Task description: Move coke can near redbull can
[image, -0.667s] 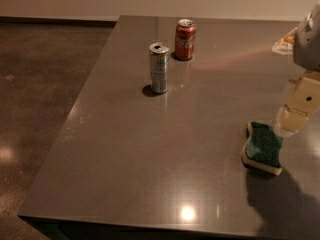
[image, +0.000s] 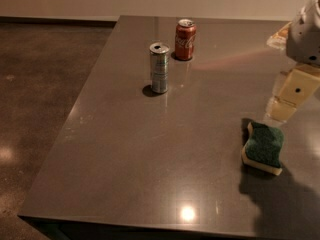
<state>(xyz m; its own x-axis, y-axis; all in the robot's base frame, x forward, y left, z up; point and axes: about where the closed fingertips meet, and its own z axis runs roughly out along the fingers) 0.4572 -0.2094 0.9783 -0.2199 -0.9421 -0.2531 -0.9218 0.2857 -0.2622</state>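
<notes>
— Two cans share the table (image: 150, 184), both well left of the gripper (image: 286, 104), which hangs near the sponge (image: 263, 146); clenched or released?
— Released; the redbull can (image: 159, 67) stands near the coke can (image: 185, 32); a careless reach may topple it.

The counter (image: 150, 174) is viewed from above its near edge, angled down toward the far wall. The gripper (image: 281, 108) is caught at the right edge, seemingly nearest the lens.
</notes>
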